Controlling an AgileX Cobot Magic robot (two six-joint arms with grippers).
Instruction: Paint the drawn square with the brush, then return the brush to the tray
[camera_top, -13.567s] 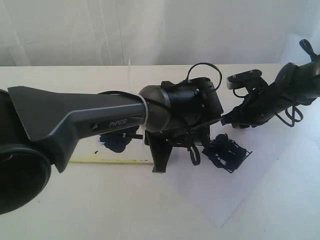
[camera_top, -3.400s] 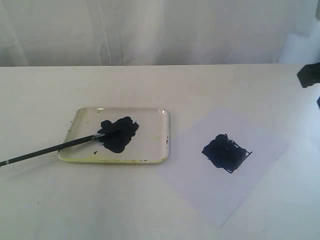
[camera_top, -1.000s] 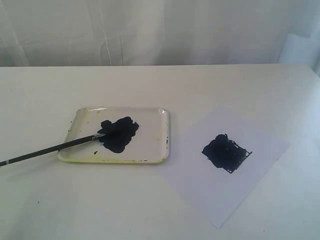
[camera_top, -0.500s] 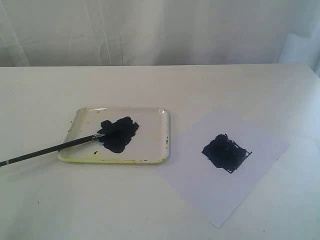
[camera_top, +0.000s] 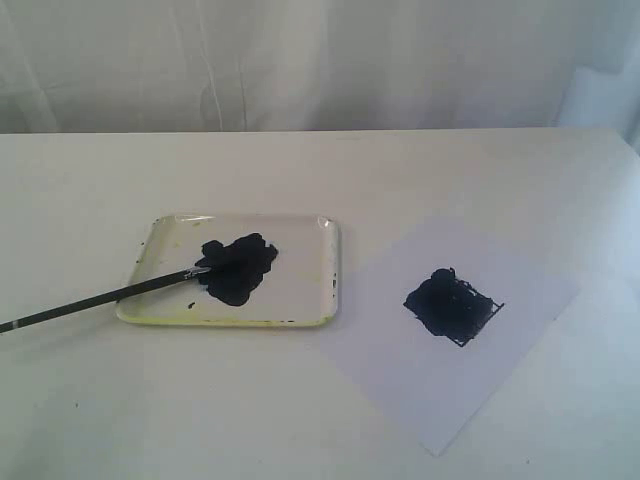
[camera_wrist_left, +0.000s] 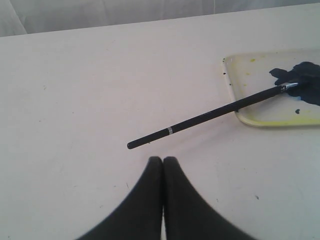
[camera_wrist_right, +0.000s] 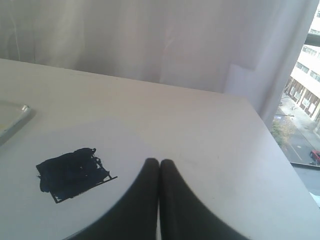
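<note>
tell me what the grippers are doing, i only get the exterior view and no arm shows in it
Observer: The left gripper is shut and empty, clear of the long thin black brush.
Operator: where does its handle end
Observer: Over the white table, outside the shallow whitish tray, just ahead of that gripper's tips.
Operator: and the right one
Observer: The right gripper is shut and empty too, well away from the dark-painted drawn square.

Tray (camera_top: 337, 262): glossy, plastic-looking, glints along the rim.
Brush (camera_top: 95, 300): matt black handle, silvery metal ferrule.
Paper sheet (camera_top: 400, 360): matt white.
Counter (camera_top: 200, 400): smooth, matt white.
Drawn square (camera_top: 452, 305): dull, streaky paint.
Curtain (camera_top: 300, 60): cloth.
</note>
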